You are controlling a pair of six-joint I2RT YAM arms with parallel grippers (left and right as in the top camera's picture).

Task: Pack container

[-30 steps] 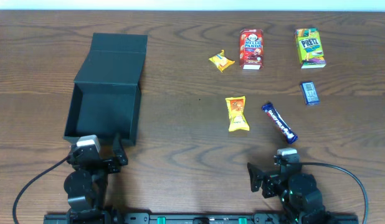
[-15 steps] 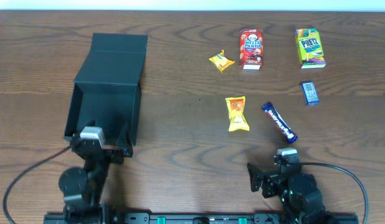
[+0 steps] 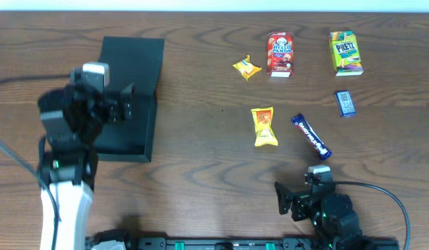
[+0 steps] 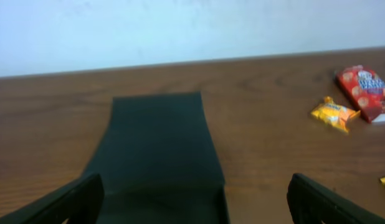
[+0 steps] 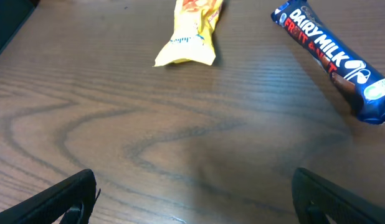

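Hovering above the container [image 4: 158, 137], my left pincer [image 4: 194, 198] is spread wide, holding nothing; my right pincer [image 5: 195, 196], well right of it, likewise gapes empty.

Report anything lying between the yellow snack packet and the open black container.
Nothing visible lies between them: only bare wooden table separates the yellow snack packet from the container. The left pincer, open, hangs over the container in the overhead view, so it could crowd a drop there.
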